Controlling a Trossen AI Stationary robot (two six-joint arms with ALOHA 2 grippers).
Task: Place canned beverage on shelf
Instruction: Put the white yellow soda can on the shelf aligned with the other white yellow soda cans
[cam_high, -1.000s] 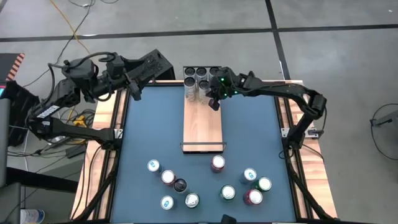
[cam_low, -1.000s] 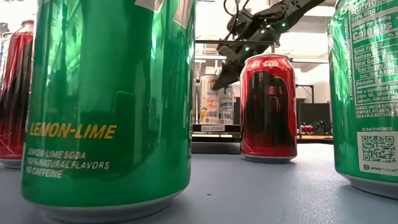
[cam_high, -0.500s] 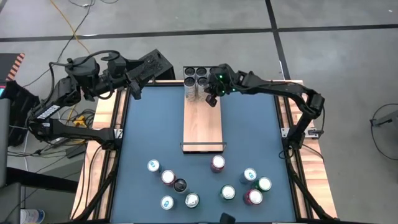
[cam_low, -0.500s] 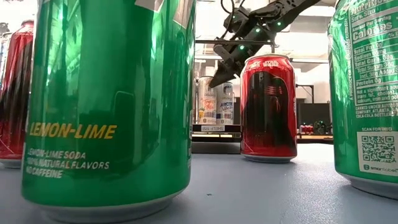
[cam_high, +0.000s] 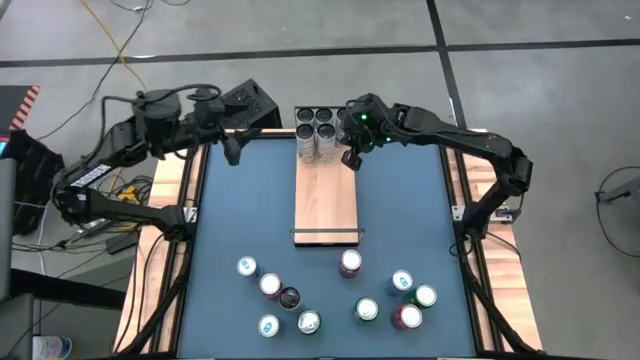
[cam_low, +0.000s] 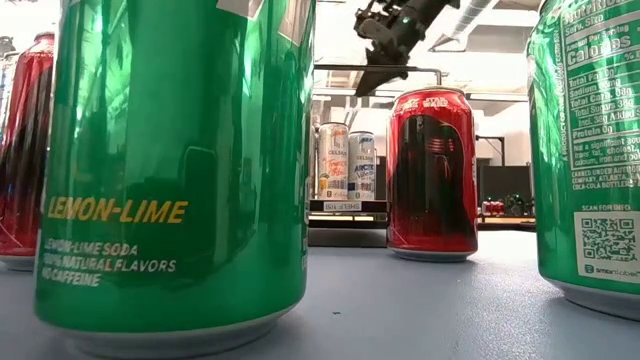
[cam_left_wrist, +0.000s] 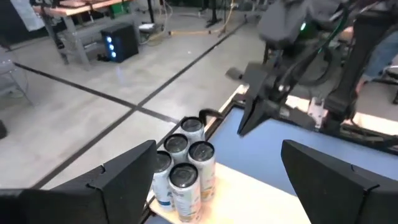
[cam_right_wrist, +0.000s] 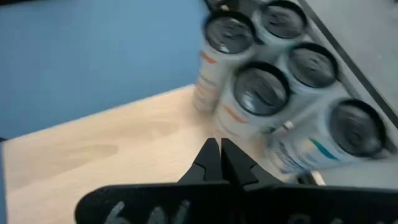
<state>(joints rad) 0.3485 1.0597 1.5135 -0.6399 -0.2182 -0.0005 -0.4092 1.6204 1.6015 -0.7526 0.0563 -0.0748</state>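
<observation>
The right end effector (cam_high: 349, 157), clenched and empty, hovers beside the 5 cans (cam_high: 319, 128) at the far end of the shelf (cam_high: 326, 205), which runs lengthwise toward the loose cans (cam_high: 350, 263) at the counter's (cam_high: 240, 210) near edge. The left end effector (cam_high: 232, 152) waits released.

A lab or workshop: bare concrete floor (cam_high: 300, 40), loose cables (cam_high: 110, 40), workbenches (cam_left_wrist: 74, 6) behind.
</observation>
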